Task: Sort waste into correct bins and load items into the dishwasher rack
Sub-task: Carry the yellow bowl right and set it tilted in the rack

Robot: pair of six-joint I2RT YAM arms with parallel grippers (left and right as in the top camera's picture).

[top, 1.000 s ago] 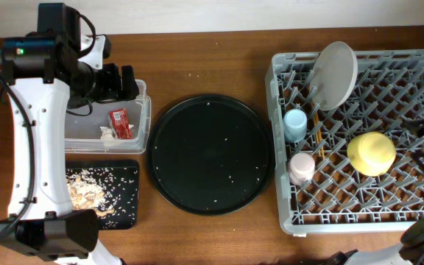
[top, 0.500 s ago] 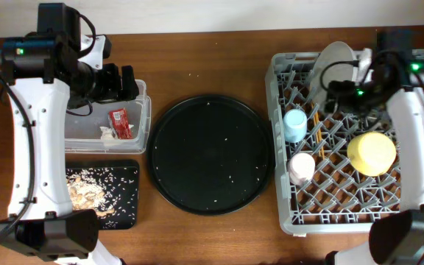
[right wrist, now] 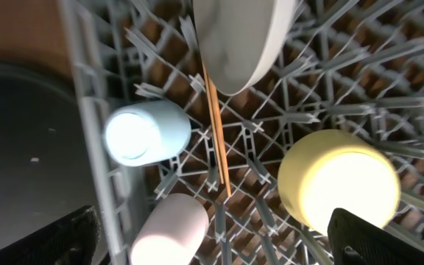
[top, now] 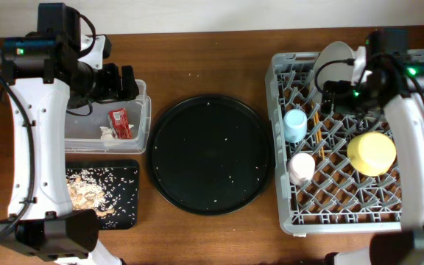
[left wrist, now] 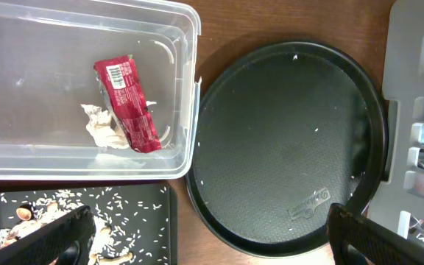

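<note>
The grey dishwasher rack (top: 282, 213) holds the plate (top: 330, 62) on edge, the blue cup (top: 295, 124), the pink cup (top: 301, 168), the upturned yellow bowl (top: 372, 153) and the chopsticks (top: 317, 136). My right gripper (right wrist: 212, 243) is open and empty above them, with the pink cup (right wrist: 169, 232) and the bowl (right wrist: 337, 184) below. The clear tub (top: 143, 125) holds the red wrapper (left wrist: 127, 103) and the paper ball (left wrist: 101, 131). The small black tray (top: 127, 173) holds the food scraps (top: 87, 193). My left gripper (left wrist: 208, 239) is open and empty, high over the tub's right side.
A large round black tray (top: 210, 153) with a few crumbs lies on the wooden table between the bins and the rack. My left arm stands along the table's left edge, my right arm along the rack's right side.
My right arm has come into view over the back of the rack and shifted slightly left. My left arm and all the objects have not moved.
</note>
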